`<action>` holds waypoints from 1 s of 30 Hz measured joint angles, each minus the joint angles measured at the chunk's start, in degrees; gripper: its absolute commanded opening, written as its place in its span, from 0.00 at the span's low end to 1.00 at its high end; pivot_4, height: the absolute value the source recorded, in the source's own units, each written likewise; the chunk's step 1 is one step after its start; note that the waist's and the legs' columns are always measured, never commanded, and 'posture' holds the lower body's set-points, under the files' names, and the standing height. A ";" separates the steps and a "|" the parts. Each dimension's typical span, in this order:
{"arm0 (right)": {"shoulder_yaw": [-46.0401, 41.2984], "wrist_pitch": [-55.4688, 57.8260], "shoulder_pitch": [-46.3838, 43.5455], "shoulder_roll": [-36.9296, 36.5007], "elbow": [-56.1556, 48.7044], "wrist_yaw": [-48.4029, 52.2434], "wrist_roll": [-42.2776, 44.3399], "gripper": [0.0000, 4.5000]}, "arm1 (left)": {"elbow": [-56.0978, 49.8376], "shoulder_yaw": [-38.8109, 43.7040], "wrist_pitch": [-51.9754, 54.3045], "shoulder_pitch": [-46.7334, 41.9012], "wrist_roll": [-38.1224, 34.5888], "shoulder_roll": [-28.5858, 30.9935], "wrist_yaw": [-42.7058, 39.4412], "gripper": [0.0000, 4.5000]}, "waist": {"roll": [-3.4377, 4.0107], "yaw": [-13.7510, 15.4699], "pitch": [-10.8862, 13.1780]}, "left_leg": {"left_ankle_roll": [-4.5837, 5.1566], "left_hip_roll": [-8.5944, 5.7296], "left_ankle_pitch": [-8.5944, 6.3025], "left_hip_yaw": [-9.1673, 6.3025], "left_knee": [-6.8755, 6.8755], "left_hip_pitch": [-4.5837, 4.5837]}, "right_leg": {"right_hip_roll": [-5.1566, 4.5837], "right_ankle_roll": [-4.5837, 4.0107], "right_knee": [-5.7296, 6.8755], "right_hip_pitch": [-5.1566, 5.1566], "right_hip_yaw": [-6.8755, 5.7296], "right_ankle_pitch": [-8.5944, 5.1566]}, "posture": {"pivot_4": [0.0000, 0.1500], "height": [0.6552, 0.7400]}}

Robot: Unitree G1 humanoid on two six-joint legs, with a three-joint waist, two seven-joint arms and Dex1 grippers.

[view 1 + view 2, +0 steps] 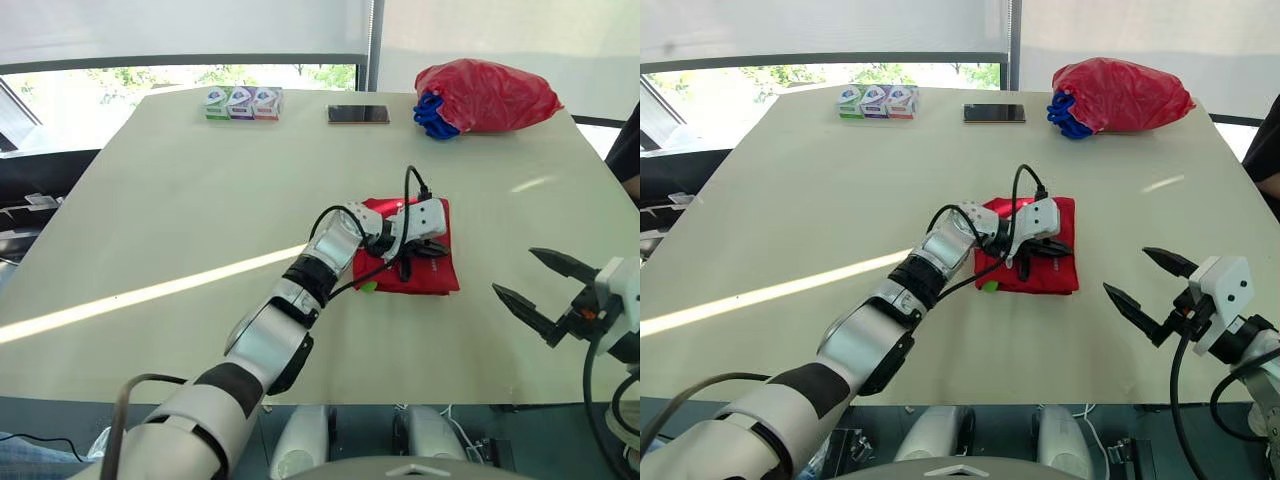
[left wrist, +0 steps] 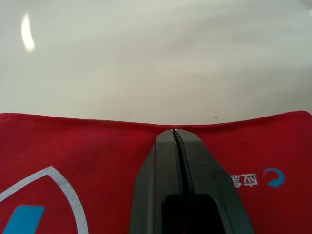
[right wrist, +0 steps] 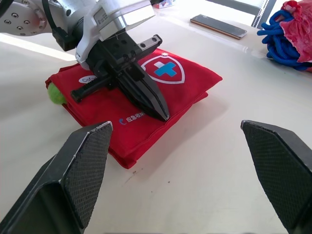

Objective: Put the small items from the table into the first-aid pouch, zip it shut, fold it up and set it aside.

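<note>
Pouch: red fabric first-aid pouch (image 1: 440,272), folded double, flat on the cream table (image 1: 180,200), directly under the left gripper (image 3: 163,115).
Hold: black fingers pressed together, tips bearing down on the top layer just short of one edge; probably pinning the fold flat, not gripping cloth.
Facing: white shield with blue cross upward, behind the fingertips; layered edges toward the right gripper (image 1: 512,270).
Long axis: nearly square as folded; cannot tell for sure.
Stray: small green item (image 3: 55,93) poking out at the corner beside the left wrist.
Right gripper: fingers wide apart, empty, above the table, near the pouch but clear of it; likely waiting to take over.
Beyond: black phone (image 1: 358,114), well past the left fingertips.
</note>
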 measured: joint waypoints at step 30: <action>3.50 3.55 -5.38 -0.42 2.12 -2.51 0.30 1.00 | -26.19 19.11 14.49 8.41 -22.51 15.88 -12.41 0.43 | 0.12 -0.65 0.02 | -0.03 0.16 0.02 0.03 0.01 -0.12 | 0.04 -0.01 0.12 -0.22 0.04 0.01 | 1.00 1.00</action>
